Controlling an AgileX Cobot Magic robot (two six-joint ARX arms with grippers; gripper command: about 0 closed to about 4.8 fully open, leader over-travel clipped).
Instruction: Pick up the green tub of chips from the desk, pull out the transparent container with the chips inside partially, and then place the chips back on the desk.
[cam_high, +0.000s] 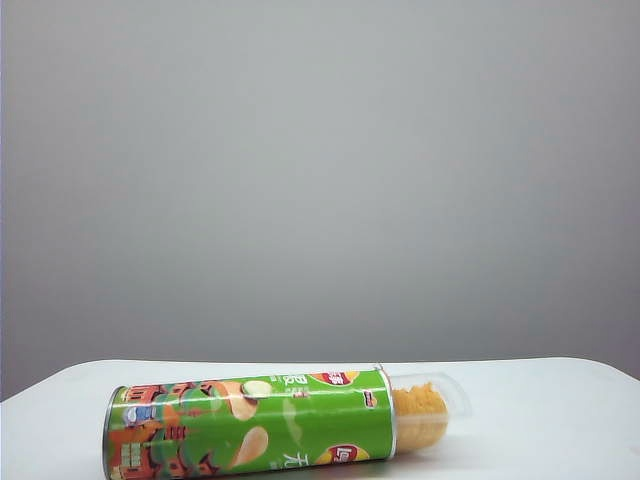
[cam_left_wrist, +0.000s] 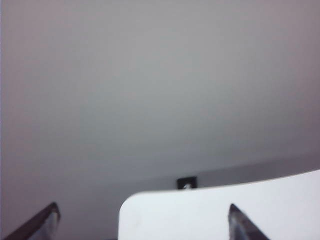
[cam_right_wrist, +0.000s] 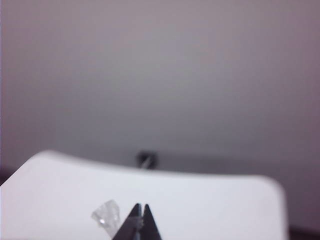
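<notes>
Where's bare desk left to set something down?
Free: the white desk right of the transparent container, and the strip behind the green tub of chips to the far edge. Crowded: front-left, where the tub lies. Neither hand shows in the exterior view; left hand open, right hand shut.

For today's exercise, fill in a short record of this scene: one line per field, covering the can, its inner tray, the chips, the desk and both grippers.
can: green tub of chips lying on its side on the desk
tray: transparent container pulled partly out of the can's right end
chips: chips orange-yellow, visible inside the tray
left gripper: left gripper open, empty, clear of the can
right gripper: right gripper shut, holding nothing, clear of the tray
task state: can back on desk, tray partly out
</notes>
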